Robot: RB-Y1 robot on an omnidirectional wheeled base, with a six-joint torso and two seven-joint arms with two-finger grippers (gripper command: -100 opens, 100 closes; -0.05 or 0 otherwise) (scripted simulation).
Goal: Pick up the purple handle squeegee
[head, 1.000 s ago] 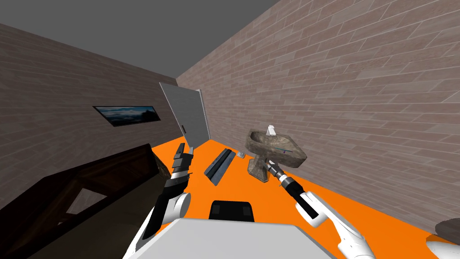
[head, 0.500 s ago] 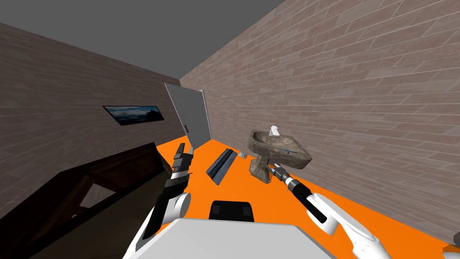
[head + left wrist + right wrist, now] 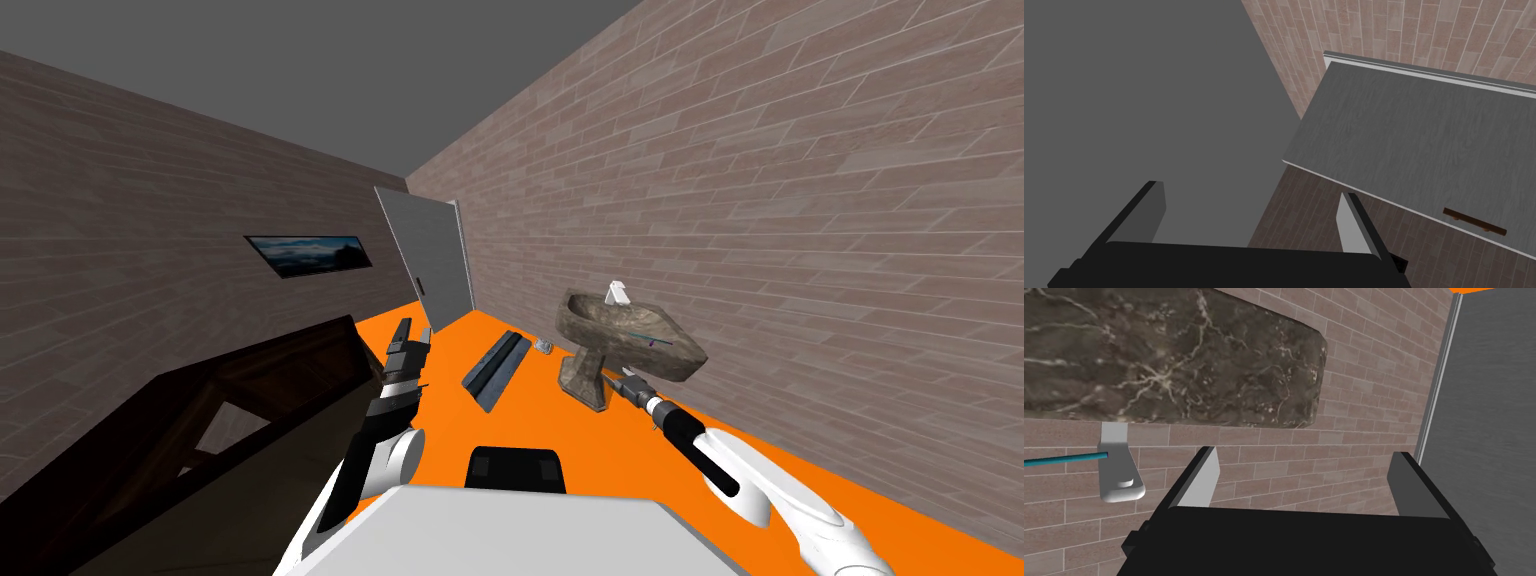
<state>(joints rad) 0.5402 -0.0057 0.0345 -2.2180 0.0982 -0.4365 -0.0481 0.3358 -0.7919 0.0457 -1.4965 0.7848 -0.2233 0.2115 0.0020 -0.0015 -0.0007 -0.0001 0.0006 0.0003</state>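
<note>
Orange floor (image 3: 560, 440); one sink (image 3: 600, 325), one squeegee (image 3: 640, 337); left pincer (image 3: 1249, 197), right pincer (image 3: 1306, 458) spread.

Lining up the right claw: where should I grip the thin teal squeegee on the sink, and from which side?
Probably its purple end. The thin teal-and-purple squeegee has its shaft raised above the brown marble sink's rim, so bring the right claw from above, straddling the shaft.

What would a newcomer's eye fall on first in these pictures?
The bright orange floor jumps out first, stretching ahead of me. Next comes the brown marbled stone pedestal sink against the brick wall on my right, with a thin teal and purple squeegee raised above its rim. My right pincer hangs open in front of the basin.
</note>
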